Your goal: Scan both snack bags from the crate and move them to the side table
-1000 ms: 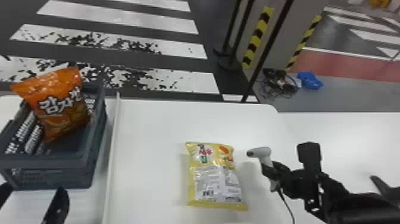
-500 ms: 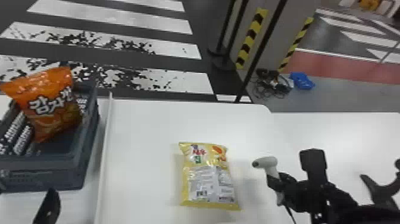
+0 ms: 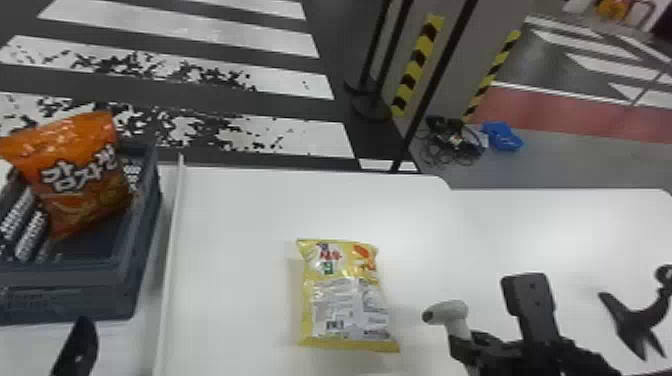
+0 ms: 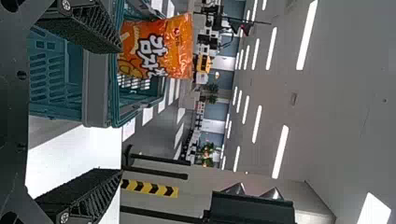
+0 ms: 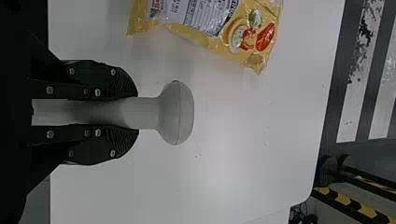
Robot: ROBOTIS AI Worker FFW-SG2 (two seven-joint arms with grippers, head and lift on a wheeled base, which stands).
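An orange snack bag point(image 3: 80, 175) leans upright in the dark crate point(image 3: 125, 260) at the left. My left gripper point(image 3: 77, 347) is at the bottom left, in front of the crate; in the left wrist view my left gripper point(image 4: 119, 109) has its fingers wide apart, the orange bag point(image 4: 161, 46) beyond them. A yellow snack bag point(image 3: 345, 295) lies flat on the white table, printed label up. To its right, my right gripper point(image 3: 470, 345) holds the grey-white scanner point(image 3: 452, 312). The right wrist view shows my right gripper point(image 5: 133, 113) shut on the handle of the scanner point(image 5: 175, 113).
A thin raised white edge point(image 3: 172, 240) runs between crate and yellow bag. A second white table point(image 3: 575, 225) adjoins at the right, with a black stand-like object point(image 3: 635, 320) at its far right. Black posts and a striped pillar stand behind.
The head view has shifted, so the crate, bags and table appear farther left. The right arm's scanner sits slightly farther from the yellow bag, and the left gripper shows less at the bottom edge.
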